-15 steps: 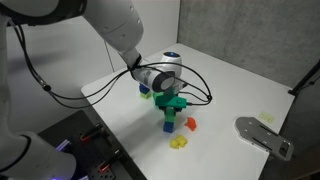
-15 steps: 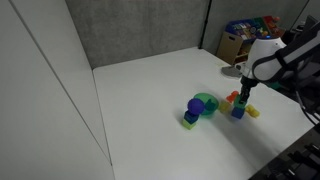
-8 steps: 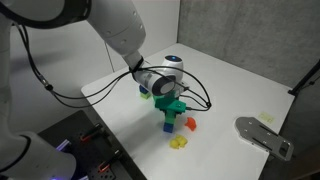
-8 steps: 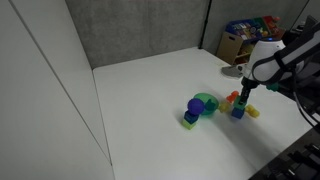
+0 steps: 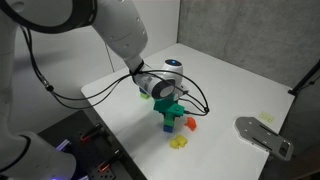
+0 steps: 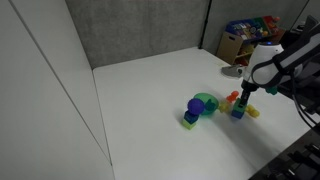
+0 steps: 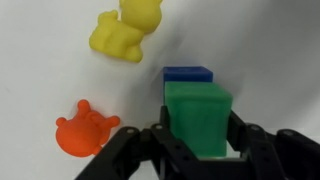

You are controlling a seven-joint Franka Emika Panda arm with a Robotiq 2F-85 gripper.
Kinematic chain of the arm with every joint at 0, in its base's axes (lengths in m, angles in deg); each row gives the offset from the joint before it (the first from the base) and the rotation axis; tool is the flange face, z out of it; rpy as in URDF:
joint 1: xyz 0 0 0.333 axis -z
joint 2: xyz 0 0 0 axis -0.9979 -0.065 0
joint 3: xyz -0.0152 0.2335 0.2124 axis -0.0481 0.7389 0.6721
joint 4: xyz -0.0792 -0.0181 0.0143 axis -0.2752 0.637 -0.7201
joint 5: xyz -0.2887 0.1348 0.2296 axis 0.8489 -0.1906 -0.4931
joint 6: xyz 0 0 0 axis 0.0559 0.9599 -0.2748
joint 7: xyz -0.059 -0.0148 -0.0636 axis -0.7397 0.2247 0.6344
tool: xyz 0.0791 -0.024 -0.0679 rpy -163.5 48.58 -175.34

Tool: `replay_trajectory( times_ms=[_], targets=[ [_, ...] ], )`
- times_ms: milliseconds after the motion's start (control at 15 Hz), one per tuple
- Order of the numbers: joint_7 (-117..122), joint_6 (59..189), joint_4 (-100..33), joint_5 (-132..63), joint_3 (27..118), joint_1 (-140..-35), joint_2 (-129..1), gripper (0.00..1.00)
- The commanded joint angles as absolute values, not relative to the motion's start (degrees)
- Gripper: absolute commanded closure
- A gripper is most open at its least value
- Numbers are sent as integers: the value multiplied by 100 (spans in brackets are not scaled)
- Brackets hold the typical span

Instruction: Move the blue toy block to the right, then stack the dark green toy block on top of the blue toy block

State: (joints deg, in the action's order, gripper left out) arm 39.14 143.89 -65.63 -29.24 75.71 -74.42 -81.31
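My gripper is shut on the dark green toy block, a solid green cube held between both fingers. The blue toy block lies directly under it, with only its far edge showing past the green cube. In both exterior views the gripper holds the green cube right over the blue cube. I cannot tell whether the two cubes touch.
A yellow toy figure and an orange one lie close beside the blue cube. A green bowl with a blue-purple piece is further off. A grey metal mount sits near the table edge. A box of colourful items stands behind.
The gripper has shifted very slightly downward with the green cube in it. The other toys have not moved.
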Motion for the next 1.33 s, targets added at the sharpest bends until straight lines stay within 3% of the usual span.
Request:
replay_trajectory(
  times_ms=[0, 67, 133, 333, 867, 1267],
  targets=[
    [3762, 14479, -6558, -2932, 7659, -7334, -8168, 72],
    [3737, 14474, -6553, -2916, 7647, -7340, -8172, 22],
    [3705, 14474, -6552, -2912, 7637, -7344, -8170, 20],
    [3689, 14429, -6605, -2970, 7681, -7284, -8024, 1],
    [3086, 13971, -6693, -3378, 7667, -7388, -7380, 0],
    [1431, 12626, -6718, -3779, 7458, -7788, -6774, 0]
  ],
)
